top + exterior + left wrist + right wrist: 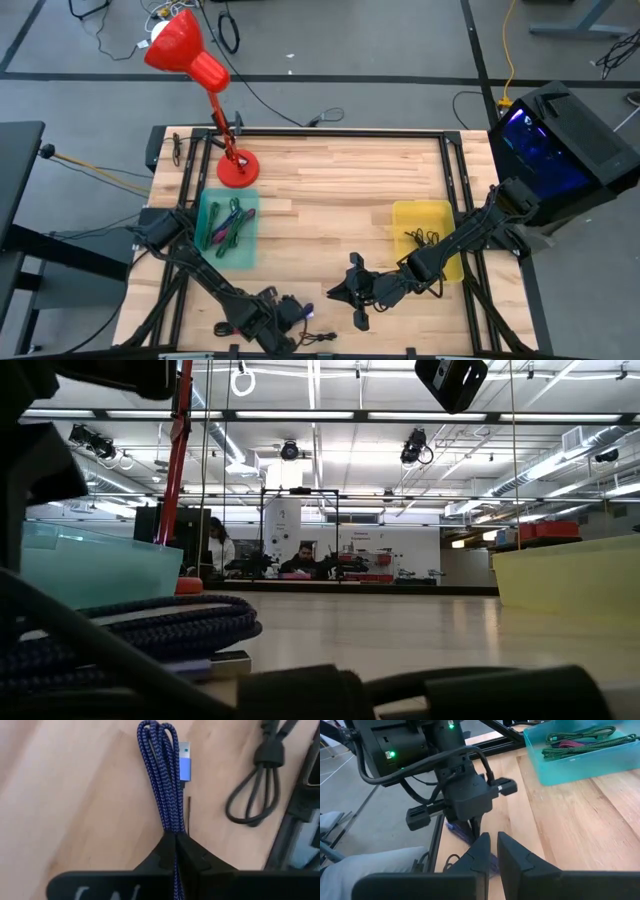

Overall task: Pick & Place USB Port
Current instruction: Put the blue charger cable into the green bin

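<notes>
A blue braided USB cable (162,780), folded into a long bundle, lies on the wooden table near its near edge; its blue and silver plug (184,762) lies beside the far loop. My left gripper (176,840) is shut on this bundle, low at the near edge (285,312). The low view shows the bundle (130,632) and plug (230,662) resting on the wood. My right gripper (492,845) hovers just right of the left one (338,292), shut to a narrow slit, pointing at it. The cable (462,834) shows below its fingers. My left gripper pinches the folded bundle, several strands together, between its two fingers (172,827). The fingers come from above, slanting, and the strands run on between them along the direction they point. The looped end and plug ahead of the fingers lie flat on the table. My right gripper touches nothing.
A teal bin (228,230) holding green and pink cables sits at the table's left. A yellow bin (425,235) with a dark cable stands at the right. A red desk lamp (235,168) stands far left. A black tied cable (255,795) lies beside the blue one.
</notes>
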`<state>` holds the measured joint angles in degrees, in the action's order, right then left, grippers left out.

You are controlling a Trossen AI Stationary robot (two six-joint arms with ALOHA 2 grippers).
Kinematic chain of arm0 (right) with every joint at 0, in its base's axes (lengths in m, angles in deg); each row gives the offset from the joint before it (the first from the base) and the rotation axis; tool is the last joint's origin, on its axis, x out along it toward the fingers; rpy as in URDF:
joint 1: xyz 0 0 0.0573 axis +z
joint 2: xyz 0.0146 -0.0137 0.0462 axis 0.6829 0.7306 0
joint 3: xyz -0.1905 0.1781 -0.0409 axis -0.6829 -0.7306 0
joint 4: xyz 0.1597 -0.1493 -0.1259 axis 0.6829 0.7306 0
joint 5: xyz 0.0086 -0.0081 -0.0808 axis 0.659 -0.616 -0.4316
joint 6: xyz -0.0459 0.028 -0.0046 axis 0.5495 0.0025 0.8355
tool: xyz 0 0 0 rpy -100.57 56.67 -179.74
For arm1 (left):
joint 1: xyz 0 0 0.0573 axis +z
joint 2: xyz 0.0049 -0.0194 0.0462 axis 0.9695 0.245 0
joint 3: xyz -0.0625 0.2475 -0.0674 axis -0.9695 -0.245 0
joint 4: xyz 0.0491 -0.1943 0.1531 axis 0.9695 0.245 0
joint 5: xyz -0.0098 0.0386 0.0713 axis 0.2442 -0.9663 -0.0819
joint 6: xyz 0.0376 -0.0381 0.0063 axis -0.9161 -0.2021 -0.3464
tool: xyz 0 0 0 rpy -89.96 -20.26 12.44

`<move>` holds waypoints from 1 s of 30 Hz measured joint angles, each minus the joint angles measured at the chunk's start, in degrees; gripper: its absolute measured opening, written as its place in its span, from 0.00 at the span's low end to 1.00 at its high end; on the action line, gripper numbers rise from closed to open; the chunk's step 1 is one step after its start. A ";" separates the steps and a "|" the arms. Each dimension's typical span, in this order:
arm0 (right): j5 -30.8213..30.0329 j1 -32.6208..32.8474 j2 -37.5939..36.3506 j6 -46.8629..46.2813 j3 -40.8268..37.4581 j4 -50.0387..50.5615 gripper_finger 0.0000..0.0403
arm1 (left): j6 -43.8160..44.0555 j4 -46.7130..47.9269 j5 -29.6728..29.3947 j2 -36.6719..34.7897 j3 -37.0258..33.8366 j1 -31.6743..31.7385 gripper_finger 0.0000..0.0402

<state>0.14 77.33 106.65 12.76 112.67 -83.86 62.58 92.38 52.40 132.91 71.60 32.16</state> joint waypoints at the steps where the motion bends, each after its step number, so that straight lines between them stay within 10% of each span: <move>1: 0.02 0.00 0.00 0.02 0.00 0.00 0.09 | -0.72 0.79 -0.48 -0.06 0.54 -0.02 0.01; 16: 0.02 -0.01 0.00 0.16 0.00 1.00 0.09 | -0.04 29.51 -17.25 -7.92 10.97 -0.96 0.00; 23: 0.03 0.04 0.00 -0.71 0.00 2.28 0.09 | 23.29 57.44 -21.12 -16.98 8.69 -4.04 0.00; 30: 0.03 0.06 0.00 -1.12 0.00 2.25 0.09 | 39.27 59.18 -24.56 -31.29 -4.85 -7.16 0.00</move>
<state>0.16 77.39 106.65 11.64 112.67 -81.61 101.85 151.56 27.84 101.62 66.75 24.99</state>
